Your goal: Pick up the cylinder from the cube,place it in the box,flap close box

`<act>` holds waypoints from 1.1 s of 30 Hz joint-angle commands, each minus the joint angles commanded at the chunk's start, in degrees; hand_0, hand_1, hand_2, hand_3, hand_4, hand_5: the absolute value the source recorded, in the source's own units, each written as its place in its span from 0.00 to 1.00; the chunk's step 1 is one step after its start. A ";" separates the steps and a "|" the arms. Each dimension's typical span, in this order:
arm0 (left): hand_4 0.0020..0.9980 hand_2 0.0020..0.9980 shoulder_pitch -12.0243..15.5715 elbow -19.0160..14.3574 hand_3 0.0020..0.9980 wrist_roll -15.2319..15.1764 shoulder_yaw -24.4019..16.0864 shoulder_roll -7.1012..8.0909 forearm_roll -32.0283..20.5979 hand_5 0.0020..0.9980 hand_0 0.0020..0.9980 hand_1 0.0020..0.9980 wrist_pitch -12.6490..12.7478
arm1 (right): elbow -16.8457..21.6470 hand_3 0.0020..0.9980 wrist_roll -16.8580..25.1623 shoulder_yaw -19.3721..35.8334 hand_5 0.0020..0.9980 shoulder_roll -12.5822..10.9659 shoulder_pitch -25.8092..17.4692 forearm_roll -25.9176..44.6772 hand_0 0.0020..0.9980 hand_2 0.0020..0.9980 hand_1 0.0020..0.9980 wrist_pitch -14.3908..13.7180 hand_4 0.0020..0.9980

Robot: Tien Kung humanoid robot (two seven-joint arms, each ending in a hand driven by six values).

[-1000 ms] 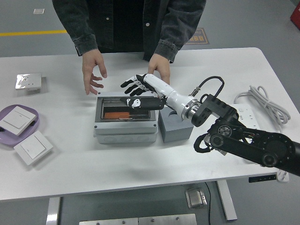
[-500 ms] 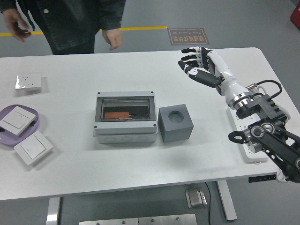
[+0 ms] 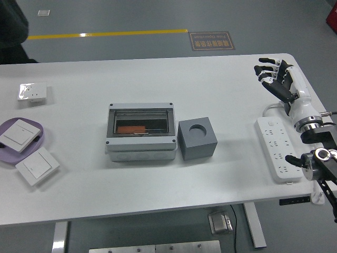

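I am pulling my right hand [image 3: 276,79] back to the far right of the bench [image 3: 158,179], fingers spread and empty. The cylinder [image 3: 131,129] is lying inside the box [image 3: 140,132], lid down; the cube [image 3: 197,138] is empty, so the task seems finished.
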 joint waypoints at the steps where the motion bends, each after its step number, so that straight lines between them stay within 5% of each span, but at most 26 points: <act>1: 0.71 0.59 -0.02 -0.01 0.62 -0.01 -0.06 0.07 0.03 0.24 0.62 0.63 -0.03 | -0.17 0.66 0.14 0.46 0.35 0.11 -0.25 0.05 0.66 0.63 0.63 0.36 0.72; 10: 0.71 0.59 -0.12 0.05 0.62 0.09 -0.12 0.07 -0.25 0.24 0.61 0.62 -0.14 | -2.03 0.67 5.40 2.96 0.34 1.41 -1.83 4.33 0.65 0.64 0.63 2.88 0.71; 11: 0.71 0.59 -0.11 0.04 0.62 0.11 -0.16 0.03 -0.22 0.24 0.62 0.63 -0.14 | -2.36 0.76 6.53 3.00 0.26 1.57 -1.79 5.37 0.68 0.68 0.68 3.11 0.75; 15: 0.71 0.59 -0.06 0.05 0.62 0.14 -0.34 -0.02 -0.15 0.24 0.62 0.63 -0.14 | -3.91 0.76 11.05 2.70 0.26 2.26 -1.73 9.96 0.68 0.68 0.68 3.96 0.75; 16: 0.71 0.60 -0.08 0.06 0.62 0.13 -0.38 -0.05 -0.14 0.24 0.62 0.62 -0.16 | -4.24 0.75 12.05 2.63 0.21 2.43 -1.80 11.17 0.77 0.71 0.71 4.08 0.77; 21: 0.71 0.60 -0.15 0.08 0.62 0.13 -0.29 -0.28 -0.26 0.24 0.62 0.62 -0.19 | -4.95 0.75 13.89 1.94 0.21 2.40 -1.90 14.42 0.77 0.71 0.71 4.24 0.77; 22: 0.71 0.60 -0.16 0.10 0.62 0.13 -0.23 -0.31 -0.32 0.24 0.61 0.62 -0.18 | -5.06 0.74 14.04 1.51 0.28 2.27 -1.85 15.17 0.79 0.72 0.74 4.28 0.91; 33: 0.71 0.59 -0.26 0.09 0.62 -0.01 -0.31 -0.38 -0.24 0.24 0.61 0.62 -0.16 | -5.18 0.76 14.91 0.55 0.37 2.00 -1.51 16.42 0.79 0.72 0.74 3.86 0.98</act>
